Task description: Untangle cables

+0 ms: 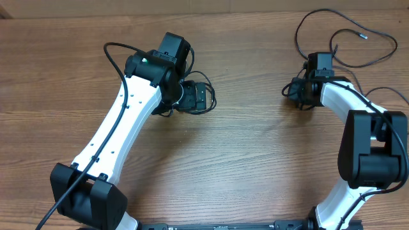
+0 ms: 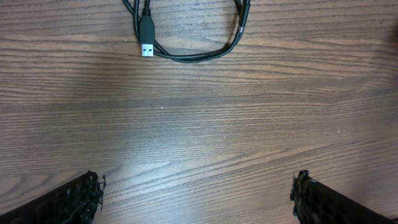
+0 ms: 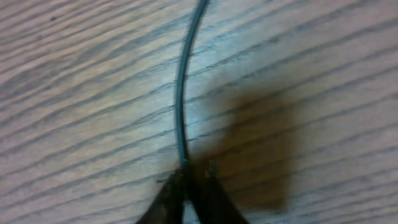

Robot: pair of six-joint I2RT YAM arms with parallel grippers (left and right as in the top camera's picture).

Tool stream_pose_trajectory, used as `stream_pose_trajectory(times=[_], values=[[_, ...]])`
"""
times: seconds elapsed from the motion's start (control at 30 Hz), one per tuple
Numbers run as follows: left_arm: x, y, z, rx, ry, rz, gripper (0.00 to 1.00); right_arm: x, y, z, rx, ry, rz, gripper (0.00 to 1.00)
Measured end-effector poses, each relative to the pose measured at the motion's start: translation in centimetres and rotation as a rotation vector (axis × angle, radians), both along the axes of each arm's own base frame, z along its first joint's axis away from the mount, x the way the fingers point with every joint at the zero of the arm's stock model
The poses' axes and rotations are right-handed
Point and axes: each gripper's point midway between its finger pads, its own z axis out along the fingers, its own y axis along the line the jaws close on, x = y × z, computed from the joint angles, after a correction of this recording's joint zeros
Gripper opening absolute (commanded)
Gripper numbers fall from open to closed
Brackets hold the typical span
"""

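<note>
Evidently the two cables lay well apart on the table [image 2: 199,124] at this moment, one with each arm. The USB cable [image 2: 193,58] rested just ahead of the left arm, curled in a loose loop with its plug [image 2: 146,38] lying flat and pointing toward the wrist camera. The left fingers [image 2: 78,199] stood wide apart and held nothing, hovering above bare wood short of the loop. We judged that opening to suit either a release or a fresh approach, and we could not tell which.

Over on the right, the right fingers [image 3: 166,202] were drawn nearly together low over the table, and the thin cable [image 3: 180,106] ran straight into the narrow gap between them. We took them to be pinched on it (the view was blurred, so this was a judgement). From the overhead view the rest of that cable trailed in wide, open loops beyond the right arm, toward the far edge. Holding it near one end made sense to us: a pull from there would draw the loops out without dragging the USB cable along.
</note>
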Motion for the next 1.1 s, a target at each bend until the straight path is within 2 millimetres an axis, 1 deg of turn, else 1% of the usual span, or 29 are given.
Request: stream_pose_trajectory(times=[0.07, 0.17, 0.27, 0.37, 0.43, 0.53, 0.57, 0.6, 0.63, 0.67, 0.77, 0.9, 0.97, 1.03, 1.1], values=[[0.0, 0.0, 0.0, 0.000, 0.000, 0.000, 1.00, -0.3, 0.0, -0.1, -0.001, 0.012, 0.002, 0.04], [0.0, 0.0, 0.0, 0.000, 0.000, 0.000, 1.00, -1.3, 0.0, -0.1, 0.001, 0.061, 0.003, 0.04], [0.0, 0.0, 0.0, 0.000, 0.000, 0.000, 1.00, -3.6, -0.3, 0.1, -0.005, 0.151, -0.006, 0.04], [0.0, 0.0, 0.0, 0.000, 0.000, 0.000, 1.00, -5.9, -1.3, 1.3, -0.027, 0.231, -0.046, 0.04], [0.0, 0.0, 0.0, 0.000, -0.001, 0.000, 1.00, -6.9, -2.1, 2.2, -0.054, 0.258, -0.072, 0.04], [0.1, -0.1, 0.0, -0.002, -0.006, 0.000, 1.00, -7.7, -3.7, 3.0, -0.107, 0.276, -0.116, 0.04], [0.2, -0.1, 0.0, -0.003, -0.007, 0.000, 1.00, -8.0, -4.2, 3.2, -0.128, 0.284, -0.130, 0.05], [0.2, -0.1, 0.0, -0.003, -0.008, 0.000, 1.00, -8.3, -4.8, 3.2, -0.148, 0.293, -0.150, 0.19], [0.2, -0.1, 0.0, -0.003, -0.007, 0.000, 1.00, -8.5, -5.3, 3.3, -0.160, 0.299, -0.170, 0.50], [0.2, -0.1, 0.0, -0.003, -0.008, 0.000, 0.99, -8.6, -5.7, 3.3, -0.170, 0.301, -0.186, 0.62], [0.2, -0.1, 0.0, -0.003, -0.008, 0.000, 0.99, -8.7, -7.0, 3.4, -0.186, 0.293, -0.245, 0.63], [0.2, -0.1, 0.0, -0.003, -0.008, 0.000, 1.00, -8.6, -8.6, 3.5, -0.184, 0.276, -0.314, 0.73], [0.2, -0.1, 0.0, -0.003, -0.008, 0.000, 0.99, -8.8, -9.4, 3.6, -0.179, 0.272, -0.348, 0.74], [0.2, -0.1, 0.0, -0.003, -0.008, 0.000, 1.00, -8.5, -10.4, 3.8, -0.171, 0.250, -0.395, 0.76], [0.2, -0.1, 0.0, -0.003, -0.008, 0.000, 1.00, -8.0, -11.9, 4.1, -0.159, 0.211, -0.462, 0.78]])
